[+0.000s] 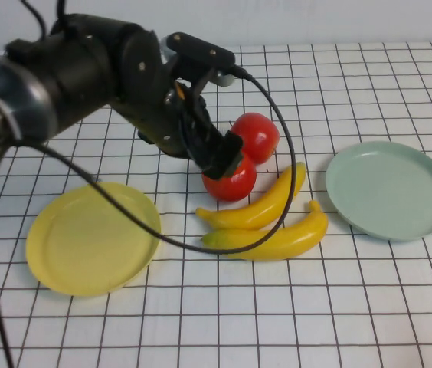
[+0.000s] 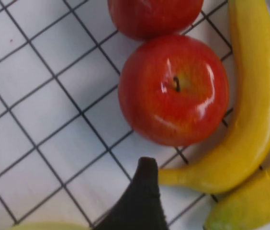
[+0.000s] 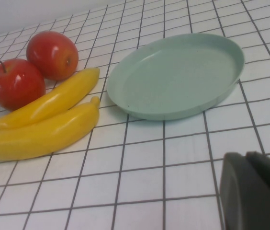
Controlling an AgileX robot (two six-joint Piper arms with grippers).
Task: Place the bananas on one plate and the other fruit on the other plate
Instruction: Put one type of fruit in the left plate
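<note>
Two hands, no writing: left hand (image 1: 220, 157) over apple (image 1: 231, 182), right hand (image 3: 252, 191); grips unclear.

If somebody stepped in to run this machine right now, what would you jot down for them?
Left gripper: over the near apple, nothing held.
Right gripper: seen only in its wrist view, low over the table beside the grey-green plate.
Far apple and both bananas lie on the table between the plates.
Yellow plate and grey-green plate hold nothing.
Done: nothing placed.
Left: bananas onto one plate, apples onto the other.
</note>
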